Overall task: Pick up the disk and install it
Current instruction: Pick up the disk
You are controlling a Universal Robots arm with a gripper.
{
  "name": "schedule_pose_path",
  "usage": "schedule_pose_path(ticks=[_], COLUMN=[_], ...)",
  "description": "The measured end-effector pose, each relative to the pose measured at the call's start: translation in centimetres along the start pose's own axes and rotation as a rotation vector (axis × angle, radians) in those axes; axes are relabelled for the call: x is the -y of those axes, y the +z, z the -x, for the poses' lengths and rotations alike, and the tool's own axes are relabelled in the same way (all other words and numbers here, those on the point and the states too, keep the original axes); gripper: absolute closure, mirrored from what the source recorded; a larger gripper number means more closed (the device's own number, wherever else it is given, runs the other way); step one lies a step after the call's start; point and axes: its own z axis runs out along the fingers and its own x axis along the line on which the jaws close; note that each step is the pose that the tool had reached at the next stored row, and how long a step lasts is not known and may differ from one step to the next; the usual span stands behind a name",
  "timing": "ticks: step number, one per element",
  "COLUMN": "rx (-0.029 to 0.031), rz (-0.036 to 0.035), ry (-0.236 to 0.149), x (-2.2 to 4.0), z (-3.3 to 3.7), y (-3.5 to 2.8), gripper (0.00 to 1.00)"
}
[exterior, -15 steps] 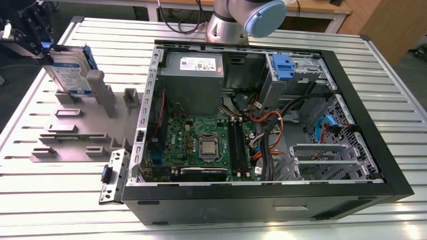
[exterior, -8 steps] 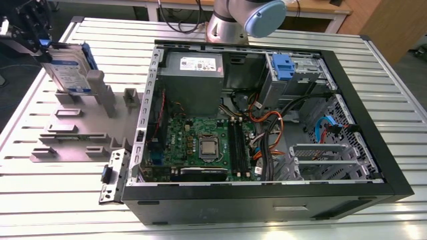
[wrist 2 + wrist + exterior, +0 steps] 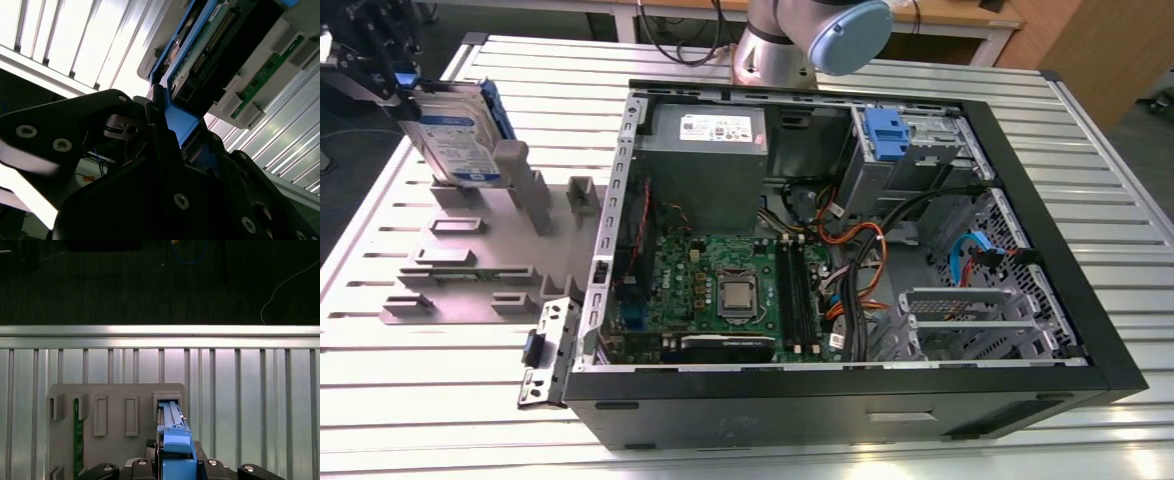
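Opened on the broad slatted aluminium table (image 3: 440, 400). Found the big black open-sided computer tower case (image 3: 827, 400) lying flat on it, green motherboard (image 3: 734, 290) face up inside. Caught the silver-grey robot arm with its pale blue joint cap (image 3: 807, 40) rooted behind the case's far wall. Moved on to the flat grey slotted fixture plate (image 3: 467, 270) at the exterior view's left, just beside the case.

And there, picked out the disk (image 3: 454, 140) — a flat rectangular silver hard drive with a white-and-blue label, framed by a bright blue plastic carrier. Stood on end at the plate's far slot, long axis upright. Could not tell whether its lower edge sat in the slot or hung just clear.

Spotted the black two-finger gripper (image 3: 398, 85) directly above it, clenched on the carrier's top end. Backed that up in the second wrist view, with dark fingers (image 3: 165, 150) pressed against the blue plastic on either side. Looked down the drive's thin edge towards the plate in the first wrist view.

Finished on the small ribbed blue plastic latch piece (image 3: 887, 135) at the drive bay in the case's far corner — well apart from the disk, off towards the exterior view's right.
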Motion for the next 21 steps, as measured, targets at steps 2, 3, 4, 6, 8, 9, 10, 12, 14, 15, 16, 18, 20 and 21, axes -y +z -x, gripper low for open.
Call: schedule_pose_path(ticks=[2,3,4,6,8,9,10,12,14,15,16,18,20,21], rx=[-0.0008,-0.0008,-0.0008,-0.0009,-0.0008,-0.0008,-0.0008,-0.0008,-0.0008,-0.0008,-0.0008,-0.0008,-0.0008,-0.0008], rz=[0.0003,0.0003,0.0002,0.0005,0.0004,0.0004,0.0004,0.0003,0.0003,0.0002,0.0003,0.0003,0.0002,0.0003], ry=[0.0,0.0,0.0,0.0,0.0,0.0,0.0,0.0,0.0,0.0,0.0,0.0,0.0,0.0], x=[-0.01,-0.01,-0.01,-0.01,-0.01,-0.02,-0.01,-0.02,-0.02,-0.02,-0.02,-0.02,-0.02,-0.02], z=[0.0,0.0,0.0,0.0,0.0,0.0,0.0,0.0,0.0,0.0,0.0,0.0,0.0,0.0], y=[-0.79,-0.8,-0.82,-0.88,-0.95,-1.0,-1.04,-1.14,-1.26,-1.32,-1.38,-1.53,-1.67,-1.75], gripper=[0.64,0.64,0.64,0.64,0.64,0.64,0.64,0.64,0.64,0.64,0.64,0.64,0.64,0.64])
